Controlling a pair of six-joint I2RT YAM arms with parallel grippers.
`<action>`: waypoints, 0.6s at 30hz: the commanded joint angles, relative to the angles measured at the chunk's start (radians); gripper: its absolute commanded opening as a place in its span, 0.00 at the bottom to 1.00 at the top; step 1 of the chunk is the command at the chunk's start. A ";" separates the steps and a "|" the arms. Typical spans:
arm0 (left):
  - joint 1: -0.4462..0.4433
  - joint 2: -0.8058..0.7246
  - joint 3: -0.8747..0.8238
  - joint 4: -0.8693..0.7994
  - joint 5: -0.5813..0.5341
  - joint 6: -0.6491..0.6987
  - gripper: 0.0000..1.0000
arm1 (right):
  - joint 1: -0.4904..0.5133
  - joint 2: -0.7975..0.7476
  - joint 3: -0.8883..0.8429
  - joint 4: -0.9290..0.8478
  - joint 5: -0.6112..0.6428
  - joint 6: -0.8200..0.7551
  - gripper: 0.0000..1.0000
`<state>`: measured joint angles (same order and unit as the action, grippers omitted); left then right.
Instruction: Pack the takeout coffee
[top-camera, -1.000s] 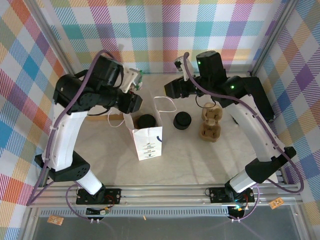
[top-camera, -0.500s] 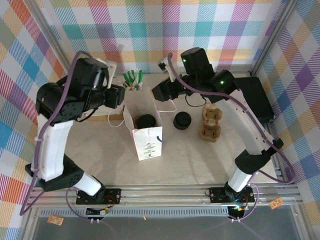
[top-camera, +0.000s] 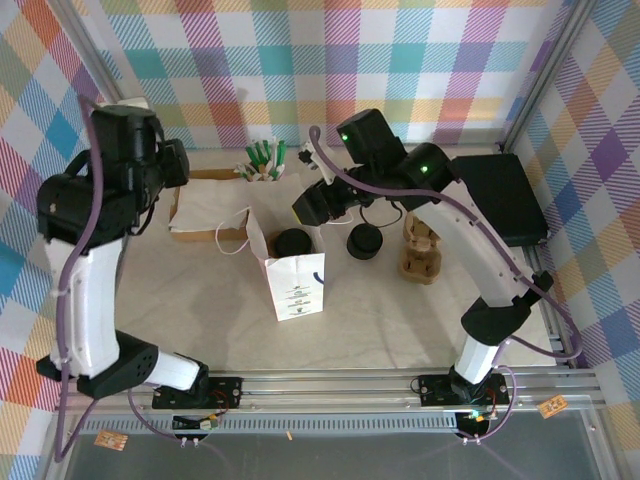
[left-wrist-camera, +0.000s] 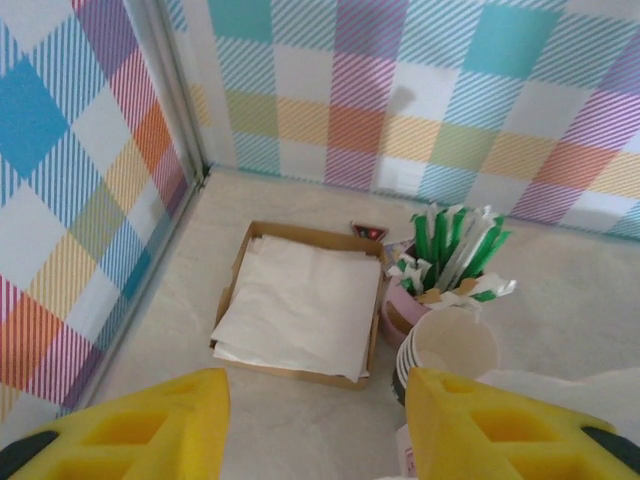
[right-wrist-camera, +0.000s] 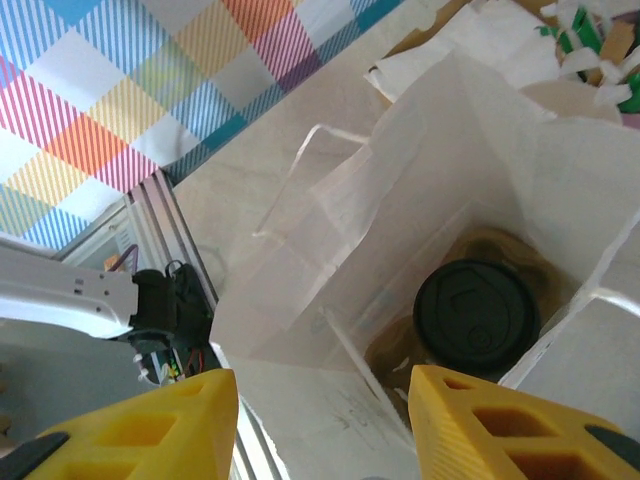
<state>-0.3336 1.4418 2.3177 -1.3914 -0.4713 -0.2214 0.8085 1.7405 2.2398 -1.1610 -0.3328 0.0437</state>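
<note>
The takeout coffee (right-wrist-camera: 477, 317) stands upright inside the open white paper bag (right-wrist-camera: 330, 250); only its round black lid shows, and its cup body is hidden. The top view has that lid (top-camera: 292, 241) inside the bag (top-camera: 297, 283) at mid-table. My right gripper (right-wrist-camera: 325, 430) hovers open above the bag's mouth, holding nothing; from above it (top-camera: 308, 206) sits just behind the bag's right rim. My left gripper (left-wrist-camera: 315, 430) is open and empty, raised over the far left of the table above the napkin tray (left-wrist-camera: 300, 305).
A lone stack of black lids (top-camera: 365, 241) sits right of the bag, with brown cardboard cup carriers (top-camera: 421, 250) beyond it. Stacked paper cups (left-wrist-camera: 450, 345) and a cup of green straws (left-wrist-camera: 455, 250) stand at the back. A black box (top-camera: 500, 195) lies far right.
My left arm has swung up and away to the left, off the bag. My right arm has moved left and forward, until its gripper is over the bag's opening.
</note>
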 joint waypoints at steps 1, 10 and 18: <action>0.050 0.022 -0.036 -0.002 0.075 -0.036 0.50 | 0.011 -0.004 0.035 -0.045 -0.012 -0.007 0.50; 0.163 0.025 -0.198 0.074 0.179 -0.044 0.53 | 0.012 -0.007 0.041 -0.051 -0.036 -0.008 0.51; 0.220 0.040 -0.322 0.144 0.265 -0.055 0.54 | 0.018 -0.014 0.041 -0.051 -0.072 0.022 0.51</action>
<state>-0.1352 1.4799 2.0151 -1.2953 -0.2527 -0.2668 0.8173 1.7405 2.2555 -1.1984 -0.3714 0.0483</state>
